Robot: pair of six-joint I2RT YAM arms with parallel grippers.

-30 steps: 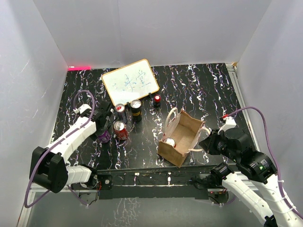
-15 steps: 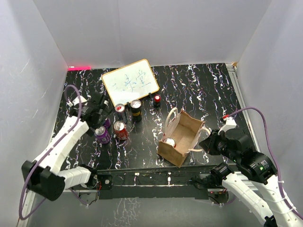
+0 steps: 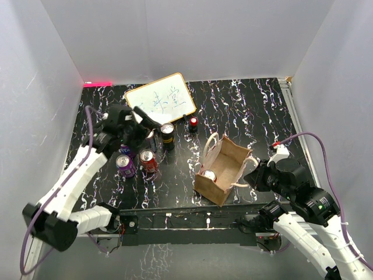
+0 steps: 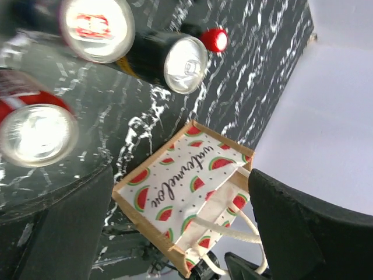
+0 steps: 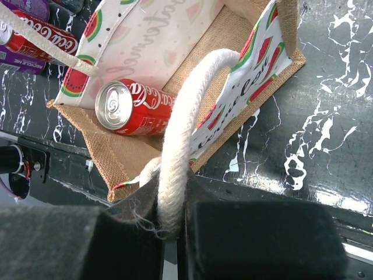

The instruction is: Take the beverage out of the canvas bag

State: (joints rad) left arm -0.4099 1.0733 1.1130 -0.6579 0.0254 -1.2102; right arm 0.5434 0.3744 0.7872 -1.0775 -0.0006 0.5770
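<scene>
- red can (image 5: 134, 108) inside canvas bag (image 3: 224, 169), at bag's near end
- rigid, smooth, likely slippery, weighty if full; grip across round body
- right gripper (image 5: 173, 224) pinched tight on bag's cord handle (image 5: 180, 134)
- left gripper (image 3: 139, 127) spread wide, empty, well left of bag

Plain white walls (image 3: 192, 35) boxing in three sides, black glossy surface (image 3: 250, 111) veined with white like marble, small red glow (image 3: 97, 84) at the back-left corner, metal rail (image 3: 298, 125) along the right edge
</scene>
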